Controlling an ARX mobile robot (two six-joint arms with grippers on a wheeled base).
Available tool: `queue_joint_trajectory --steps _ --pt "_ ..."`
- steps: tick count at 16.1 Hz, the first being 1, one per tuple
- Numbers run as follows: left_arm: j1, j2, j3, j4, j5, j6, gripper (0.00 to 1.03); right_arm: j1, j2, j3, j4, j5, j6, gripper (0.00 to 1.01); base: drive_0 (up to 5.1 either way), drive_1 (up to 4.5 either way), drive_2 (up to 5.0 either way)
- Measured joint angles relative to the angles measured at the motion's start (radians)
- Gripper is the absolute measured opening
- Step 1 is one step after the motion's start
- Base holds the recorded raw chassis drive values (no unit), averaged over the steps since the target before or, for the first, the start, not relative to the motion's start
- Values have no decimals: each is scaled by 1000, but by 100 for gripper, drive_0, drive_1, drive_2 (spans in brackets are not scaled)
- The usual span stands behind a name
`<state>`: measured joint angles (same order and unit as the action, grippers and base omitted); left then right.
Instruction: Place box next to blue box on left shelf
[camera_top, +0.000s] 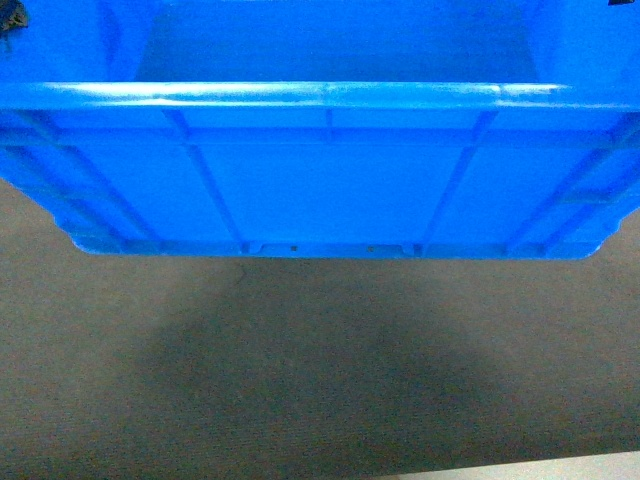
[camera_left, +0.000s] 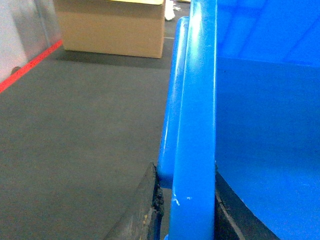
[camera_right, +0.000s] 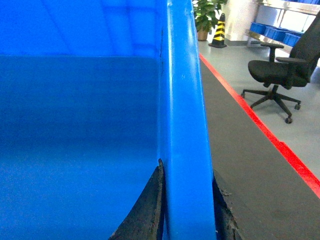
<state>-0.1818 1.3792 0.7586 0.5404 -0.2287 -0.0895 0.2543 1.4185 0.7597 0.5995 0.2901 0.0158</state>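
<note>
The box (camera_top: 320, 180), a bright-blue ribbed crate with a thick rolled rim, fills the upper half of the head view and hangs above the grey floor (camera_top: 320, 380). My left gripper (camera_left: 189, 202) is shut on its left rim, one dark finger (camera_left: 150, 200) outside and the other inside the wall. My right gripper (camera_right: 186, 210) is shut on the opposite rim, with one finger (camera_right: 150, 205) inside the crate and the other outside. The smooth inside of the box (camera_right: 75, 130) holds nothing. The left shelf and the blue box on it are out of view.
A cardboard carton (camera_left: 112, 25) stands on the floor ahead on the left, beside a red floor line (camera_left: 30, 65). On the right are another red line (camera_right: 260, 125), a black office chair (camera_right: 277, 75), a striped cone (camera_right: 218, 31), a plant (camera_right: 206, 15) and a metal rack with blue crates (camera_right: 280, 27).
</note>
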Motion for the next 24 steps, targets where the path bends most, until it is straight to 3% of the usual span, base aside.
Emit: queue_joint_trajectory --steps 24 --pt "0 0 0 0 0 0 16 0 0 0 0 3 -6 18 0 0 0"
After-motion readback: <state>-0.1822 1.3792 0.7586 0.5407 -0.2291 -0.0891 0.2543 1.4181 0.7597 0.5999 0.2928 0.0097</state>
